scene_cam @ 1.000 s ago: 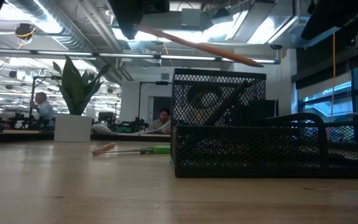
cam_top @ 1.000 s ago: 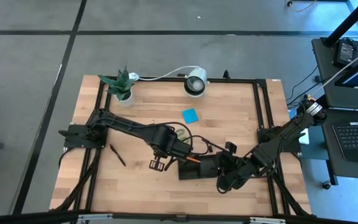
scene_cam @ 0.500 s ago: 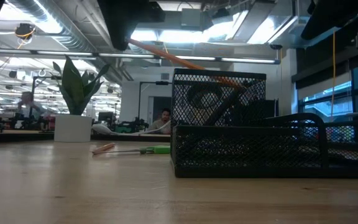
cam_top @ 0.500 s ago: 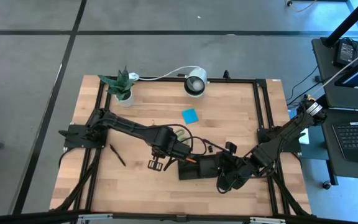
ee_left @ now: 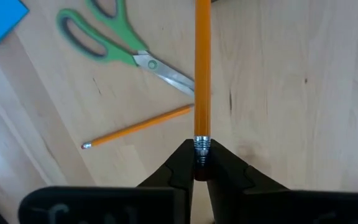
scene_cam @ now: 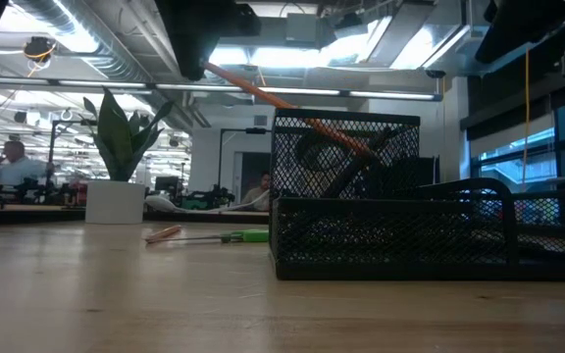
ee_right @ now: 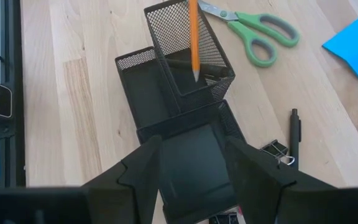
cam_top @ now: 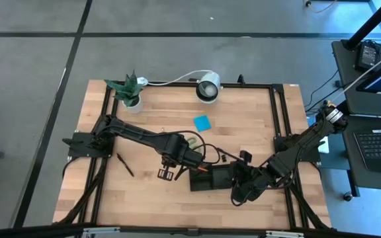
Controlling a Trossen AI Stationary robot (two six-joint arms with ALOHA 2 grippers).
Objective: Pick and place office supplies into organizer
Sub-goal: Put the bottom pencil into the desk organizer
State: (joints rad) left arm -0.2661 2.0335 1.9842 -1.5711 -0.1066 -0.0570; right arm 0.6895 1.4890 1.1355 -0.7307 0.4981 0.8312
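- Pencil [ee_left: 202, 74], the orange one, is pinched at its eraser end between the pressed-together fingers of the left gripper [ee_left: 201, 167], and it points down toward the organizer [ee_right: 185, 112].
- Half a second ago its tip was only at the upper rim of the tall mesh cup; one second ago the pencil hung clear above the cup. Now, in the low view, the pencil [scene_cam: 292, 106] slants with its tip already inside the mesh cup [scene_cam: 346, 157].
- I judge that the placing is almost done: what is left is to lower a little more and let the pencil go.
- The right gripper [ee_right: 191, 168] waits just beside the organizer, fingers partly open and holding nothing.
- Still lying on the wooden table [cam_top: 243, 112] outside the organizer: the green-handled scissors [ee_left: 114, 46], a second orange pencil [ee_left: 138, 126], the blue sticky-note pad [cam_top: 202, 122], one black pen [cam_top: 125, 164] well apart on the left side, another black pen [ee_right: 294, 134] and a black clip [ee_right: 273, 149] near the organizer.
- A potted plant [cam_top: 129, 91] and a white lamp [cam_top: 208, 87] stand at the far edge of the table.
- The room behind is an open office with long ceiling lights; a seated person [scene_cam: 10, 167] shows far off.
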